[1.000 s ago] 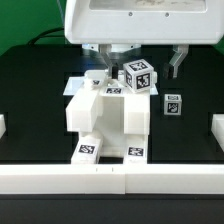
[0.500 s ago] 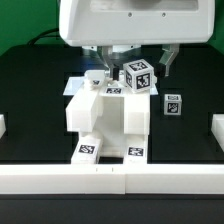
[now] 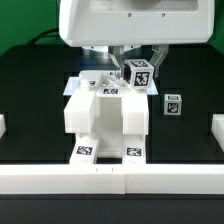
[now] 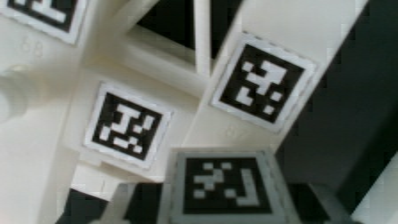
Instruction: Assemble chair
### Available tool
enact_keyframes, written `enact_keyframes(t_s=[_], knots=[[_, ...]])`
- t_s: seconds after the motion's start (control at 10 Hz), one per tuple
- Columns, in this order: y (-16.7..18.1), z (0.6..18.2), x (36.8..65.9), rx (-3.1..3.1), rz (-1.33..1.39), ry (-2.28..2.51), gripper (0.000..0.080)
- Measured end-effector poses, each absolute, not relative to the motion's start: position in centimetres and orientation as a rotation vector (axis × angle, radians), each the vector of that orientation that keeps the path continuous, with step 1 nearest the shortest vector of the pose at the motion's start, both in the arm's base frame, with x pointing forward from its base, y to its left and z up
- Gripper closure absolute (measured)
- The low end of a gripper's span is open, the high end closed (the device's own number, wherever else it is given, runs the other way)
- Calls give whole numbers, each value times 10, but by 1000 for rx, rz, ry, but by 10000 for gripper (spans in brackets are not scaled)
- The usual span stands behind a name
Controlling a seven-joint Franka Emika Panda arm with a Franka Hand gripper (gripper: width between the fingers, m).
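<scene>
White chair body (image 3: pixel 105 118) stands on a black table (image 3: pixel 30 90), a tagged cube (image 3: pixel 139 75) at its top; a smaller cube (image 3: pixel 174 102) lies apart at the exterior view's right.

The glossy white gripper (image 3: pixel 140 58) is showing a broad, rounded housing with a pale grey inset panel and grey narrow fingers (image 3: pixel 160 57) beneath.

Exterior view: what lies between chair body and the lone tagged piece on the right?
Only bare black table between chair body and piece, per the exterior view.
</scene>
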State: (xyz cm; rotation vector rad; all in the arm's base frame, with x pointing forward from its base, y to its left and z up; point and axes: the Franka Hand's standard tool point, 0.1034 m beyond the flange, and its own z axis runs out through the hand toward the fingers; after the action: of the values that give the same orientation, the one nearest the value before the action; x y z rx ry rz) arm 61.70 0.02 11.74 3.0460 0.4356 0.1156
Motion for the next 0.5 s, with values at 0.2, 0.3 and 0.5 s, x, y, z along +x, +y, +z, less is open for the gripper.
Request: enact_keyframes(t_s=[0.2,0.3,0.5], knots=[[-5,116,616,3060,121,369,528],[-5,115,617,3076,135,244,528],[-4,115,617,3089,161,31,528]])
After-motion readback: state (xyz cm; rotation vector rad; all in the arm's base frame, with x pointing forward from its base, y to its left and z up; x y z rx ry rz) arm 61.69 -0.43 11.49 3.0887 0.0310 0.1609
